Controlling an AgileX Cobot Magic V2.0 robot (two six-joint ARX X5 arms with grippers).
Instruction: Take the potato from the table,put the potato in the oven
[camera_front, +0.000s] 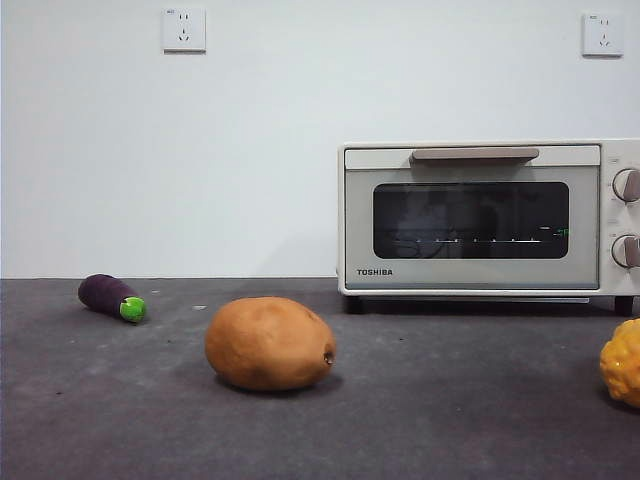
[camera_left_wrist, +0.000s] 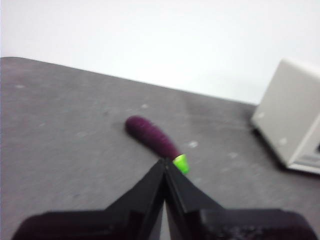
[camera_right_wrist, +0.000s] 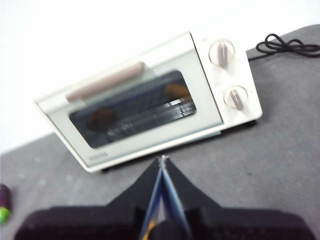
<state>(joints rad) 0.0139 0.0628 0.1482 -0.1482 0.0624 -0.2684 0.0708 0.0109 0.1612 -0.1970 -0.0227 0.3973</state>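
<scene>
Nothing is grasped yet: the large smooth orange-brown potato (camera_front: 269, 343) lies on the dark grey mottled worktop (camera_front: 450, 400), in front of the closed cream-white Toshiba toaster oven (camera_front: 480, 215). The left claw (camera_left_wrist: 165, 162) and right claw (camera_right_wrist: 162, 159) are both pressed together, empty. Opening the door likely comes first. A plain white wall stands behind.

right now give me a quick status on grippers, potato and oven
Left gripper shut, pointing toward the eggplant; right gripper shut, facing the oven. Potato untouched on table. Oven door closed.
</scene>
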